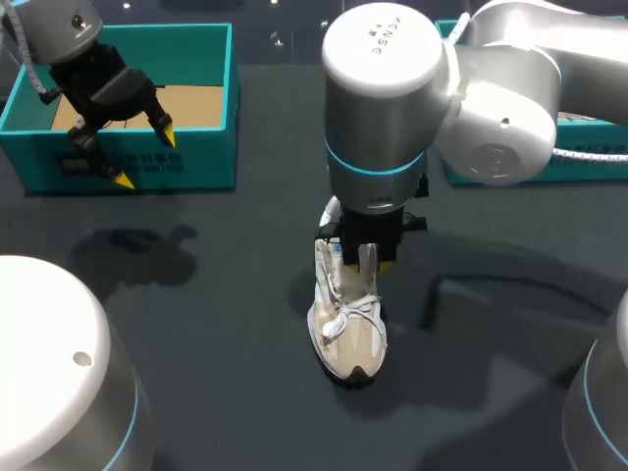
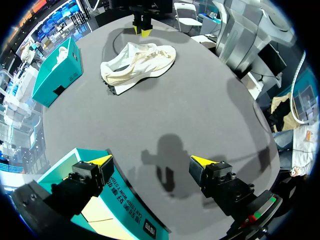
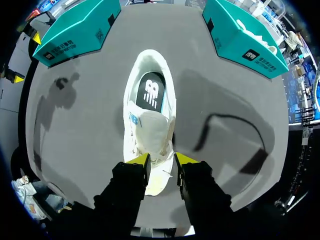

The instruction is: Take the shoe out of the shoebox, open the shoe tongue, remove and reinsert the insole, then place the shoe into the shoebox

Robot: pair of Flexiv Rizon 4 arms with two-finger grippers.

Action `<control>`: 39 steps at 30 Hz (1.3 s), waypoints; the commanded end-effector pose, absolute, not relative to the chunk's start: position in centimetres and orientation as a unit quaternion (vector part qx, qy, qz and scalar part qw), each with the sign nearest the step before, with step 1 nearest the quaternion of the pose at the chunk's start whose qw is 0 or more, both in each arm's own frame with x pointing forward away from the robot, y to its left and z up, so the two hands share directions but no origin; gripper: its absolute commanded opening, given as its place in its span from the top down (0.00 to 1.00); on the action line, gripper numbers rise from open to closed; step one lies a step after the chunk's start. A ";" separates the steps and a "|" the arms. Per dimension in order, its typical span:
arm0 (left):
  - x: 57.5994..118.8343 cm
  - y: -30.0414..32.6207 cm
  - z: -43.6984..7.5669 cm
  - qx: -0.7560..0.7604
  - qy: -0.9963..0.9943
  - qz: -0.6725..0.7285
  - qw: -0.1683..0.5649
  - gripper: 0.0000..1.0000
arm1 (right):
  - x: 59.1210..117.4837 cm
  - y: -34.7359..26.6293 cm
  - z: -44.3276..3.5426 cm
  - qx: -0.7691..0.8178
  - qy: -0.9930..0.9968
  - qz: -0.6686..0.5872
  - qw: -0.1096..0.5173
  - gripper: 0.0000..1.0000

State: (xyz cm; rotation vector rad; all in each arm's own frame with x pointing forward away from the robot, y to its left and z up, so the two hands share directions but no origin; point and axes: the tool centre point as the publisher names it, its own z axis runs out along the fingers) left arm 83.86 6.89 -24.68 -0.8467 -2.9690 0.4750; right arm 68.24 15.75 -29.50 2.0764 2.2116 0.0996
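1. The right gripper (image 3: 162, 160) stands straight down over the shoe (image 1: 348, 329). Its yellow tips are drawn close together with white fabric filling the narrow gap, so it looks pinched on the shoe tongue (image 3: 150, 128).
2. The shoe sits sole down near the middle of the table (image 1: 196, 343), out of the shoebox (image 1: 196, 162). The dark insole (image 3: 150, 92) shows in the opening just ahead of the fingers.
3. The step in hand looks like opening the tongue. Doing it well means a slow, steady pull that folds the tongue away from the opening. Nothing pins the shoe down, so a quick tug would likely lift or skid it.
4. The left gripper (image 1: 145, 157) hangs over the shoebox's front wall, fingers spread wide, holding nothing. It is free to brace the shoe, which would be a sensible assist.
5. The surface is dark, flat and matte. It probably gives the sole little hold against a sideways drag.
6. As for room, the shoebox sits at the far left and a second teal box (image 1: 594, 165) at the far right. Both are well apart from the shoe, and neither crowds the work.
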 end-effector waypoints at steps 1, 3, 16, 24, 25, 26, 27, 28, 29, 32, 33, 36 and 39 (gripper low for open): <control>83.8 6.9 -24.7 -0.271 -0.951 0.151 0.009 0.00 | 69.8 16.0 -31.3 0.679 0.733 0.040 0.037 0.73; 83.8 6.9 -24.7 -0.271 -0.951 0.151 0.009 0.00 | 70.4 16.1 -31.6 0.673 0.738 0.049 0.031 0.74; 83.8 6.9 -24.7 -0.271 -0.951 0.151 0.009 0.00 | 73.9 16.9 -35.0 0.656 0.752 0.064 -0.009 0.70; 83.8 6.9 -24.7 -0.271 -0.951 0.151 0.009 0.00 | 73.4 17.0 -32.6 0.649 0.758 0.058 0.028 0.65; 83.8 6.9 -24.7 -0.271 -0.951 0.151 0.009 0.00 | 73.5 17.0 -32.8 0.649 0.758 0.057 0.028 0.64; 83.8 6.9 -24.7 -0.271 -0.951 0.151 0.009 0.00 | 73.6 16.9 -33.0 0.648 0.759 0.057 0.025 0.64; 83.8 6.9 -24.7 -0.271 -0.951 0.151 0.009 0.00 | 73.8 16.9 -33.4 0.647 0.760 0.057 0.021 0.64; 83.8 6.9 -24.7 -0.271 -0.951 0.151 0.009 0.00 | 73.9 17.0 -33.7 0.645 0.761 0.058 0.017 0.63; 83.8 6.9 -24.7 -0.271 -0.951 0.151 0.009 0.00 | 74.0 17.0 -34.0 0.644 0.763 0.059 0.014 0.63; 83.8 6.9 -24.7 -0.271 -0.951 0.151 0.009 0.00 | 74.5 17.0 -35.1 0.640 0.766 0.059 -0.002 0.62; 83.8 6.9 -24.7 -0.271 -0.951 0.151 0.009 0.00 | 74.6 17.0 -35.3 0.640 0.766 0.057 -0.006 0.62; 83.8 6.9 -24.7 -0.271 -0.951 0.151 0.009 0.00 | 74.6 17.0 -34.9 0.636 0.770 0.058 -0.007 0.61; 83.8 6.9 -24.7 -0.271 -0.951 0.151 0.009 0.00 | 74.2 16.8 -32.9 0.630 0.775 0.053 0.007 0.59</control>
